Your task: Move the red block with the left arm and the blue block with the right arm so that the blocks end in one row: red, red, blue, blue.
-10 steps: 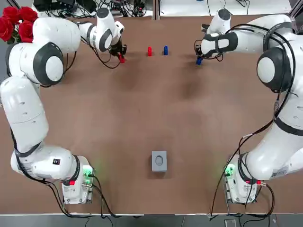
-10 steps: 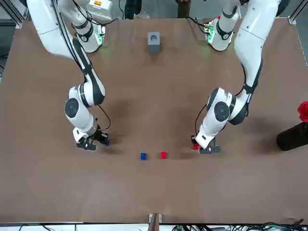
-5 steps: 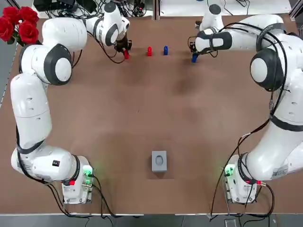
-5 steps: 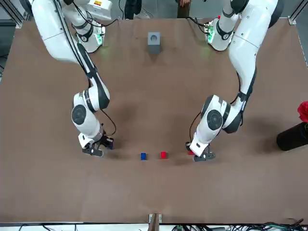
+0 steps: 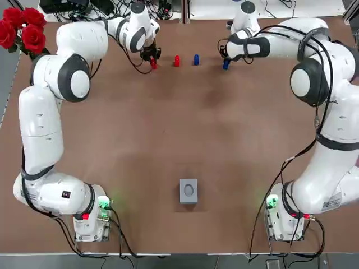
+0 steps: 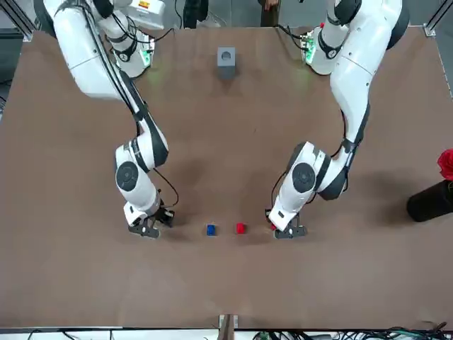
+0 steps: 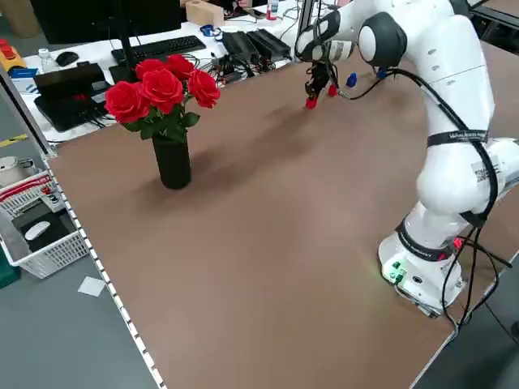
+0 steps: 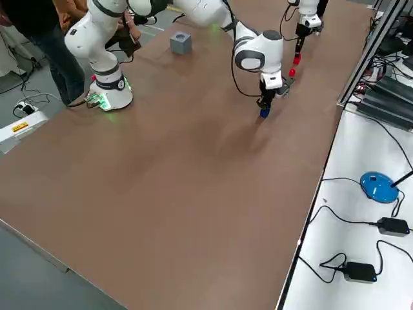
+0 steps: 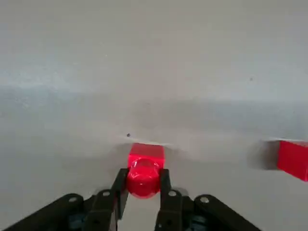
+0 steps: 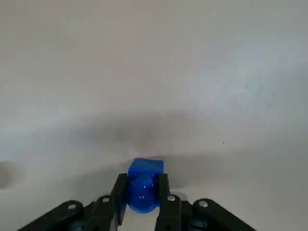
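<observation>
- Both arms have carried their blocks inward along the worktop's (image 5: 185, 123) far edge.
- Our left gripper (image 5: 152, 61) clamps the small red plastic block (image 9: 143, 172), near the resting red cube (image 5: 177, 60).
- Our right gripper (image 5: 225, 63) clamps the small blue plastic block (image 10: 143, 185); we judge the row nearly formed.

The left wrist view's edge crops the loose red block (image 9: 292, 159) — the front view's, the vase (image 6: 429, 201).
</observation>
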Robot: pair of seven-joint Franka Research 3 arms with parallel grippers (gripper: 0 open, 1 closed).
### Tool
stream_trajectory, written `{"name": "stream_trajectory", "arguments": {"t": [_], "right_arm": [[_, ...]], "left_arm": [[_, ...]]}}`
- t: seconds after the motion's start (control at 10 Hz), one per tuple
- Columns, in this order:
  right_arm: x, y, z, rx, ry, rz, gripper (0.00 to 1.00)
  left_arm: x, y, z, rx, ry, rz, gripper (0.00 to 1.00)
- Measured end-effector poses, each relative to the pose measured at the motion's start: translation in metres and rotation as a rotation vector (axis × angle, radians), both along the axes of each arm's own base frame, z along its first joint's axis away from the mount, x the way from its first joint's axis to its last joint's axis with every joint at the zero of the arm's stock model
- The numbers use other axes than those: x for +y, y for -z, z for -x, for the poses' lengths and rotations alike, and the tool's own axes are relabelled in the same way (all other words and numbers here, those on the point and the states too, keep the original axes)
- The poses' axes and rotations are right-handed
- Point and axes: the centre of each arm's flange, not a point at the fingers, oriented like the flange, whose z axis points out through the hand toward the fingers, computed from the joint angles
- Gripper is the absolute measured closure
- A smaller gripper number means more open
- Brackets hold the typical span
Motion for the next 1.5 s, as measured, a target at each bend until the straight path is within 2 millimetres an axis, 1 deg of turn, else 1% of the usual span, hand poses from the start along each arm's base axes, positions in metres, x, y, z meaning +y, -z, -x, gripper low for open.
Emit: {"name": "stream_trajectory", "arguments": {"t": [0.2,0.3,0.4,0.6,0.7,0.9,1.1,1.5], "right_arm": [[0.007,0.0,-0.006,0.004,-0.005,-0.005,0.7],[0.017,-0.001,-0.005,0.011,-0.015,-0.012,0.7],[0.025,-0.004,-0.006,0.016,-0.02,-0.015,0.7],[0.033,-0.009,-0.009,0.011,-0.027,-0.012,0.7],[0.035,-0.01,-0.01,0.006,-0.032,-0.01,0.7],[0.035,-0.002,-0.013,0.004,-0.039,0.003,0.7],[0.039,-0.001,-0.017,-0.004,-0.035,0.004,0.7],[0.052,-0.001,-0.02,-0.015,-0.034,-0.001,0.7]], "left_arm": [[-0.011,0.0,-0.003,-0.004,0.007,0.007,0.7],[-0.015,-0.001,-0.006,-0.006,0.008,0.011,0.7],[-0.018,0.0,-0.008,-0.01,0.008,0.016,0.7],[-0.021,0.0,-0.012,-0.016,0.006,0.022,0.7],[-0.023,-0.001,-0.013,-0.018,0.006,0.024,0.7],[-0.027,0.0,-0.014,-0.018,0.009,0.025,0.7],[-0.029,0.0,-0.015,-0.017,0.01,0.023,0.7],[-0.03,0.0,-0.015,-0.019,0.013,0.023,0.69]]}}
